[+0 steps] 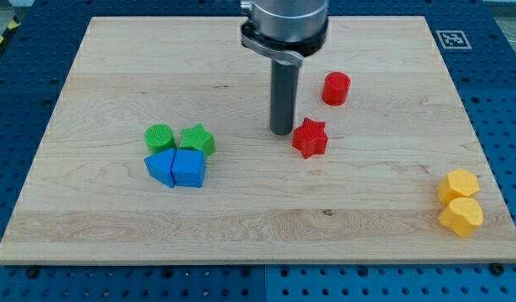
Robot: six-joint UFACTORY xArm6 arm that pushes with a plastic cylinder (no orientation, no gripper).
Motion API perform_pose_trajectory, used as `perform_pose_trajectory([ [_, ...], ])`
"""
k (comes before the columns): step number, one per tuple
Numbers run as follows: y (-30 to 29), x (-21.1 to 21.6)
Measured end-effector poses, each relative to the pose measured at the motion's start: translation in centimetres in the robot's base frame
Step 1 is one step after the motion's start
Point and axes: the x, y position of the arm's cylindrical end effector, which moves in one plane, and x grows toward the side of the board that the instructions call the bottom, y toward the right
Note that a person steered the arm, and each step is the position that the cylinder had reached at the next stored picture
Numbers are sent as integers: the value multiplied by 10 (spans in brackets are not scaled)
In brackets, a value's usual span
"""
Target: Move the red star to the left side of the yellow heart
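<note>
The red star (310, 137) is a small bumpy block with short points all around. It lies flat on the wooden board (115, 67), a bit toward the view's right of the middle. My tip (282, 132) is the bottom end of a dark rod. It stands just beside the star, on the star's left in the view. I cannot tell if they touch. My tip has nothing to open or close; it holds nothing.

A red round block (336, 88) sits near the star, up toward the view's top and right.

The yellow heart (461, 216) is far off, near the view's bottom right corner. A second yellow block (457, 184) touches it just above.

On the view's left, four blocks huddle together: a green round block (159, 137), a green star (198, 139) and two blue blocks (175, 168) below them.
</note>
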Motion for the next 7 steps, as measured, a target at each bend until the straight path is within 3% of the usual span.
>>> perform_pose_trajectory([
  [2,46,8],
  [7,89,60],
])
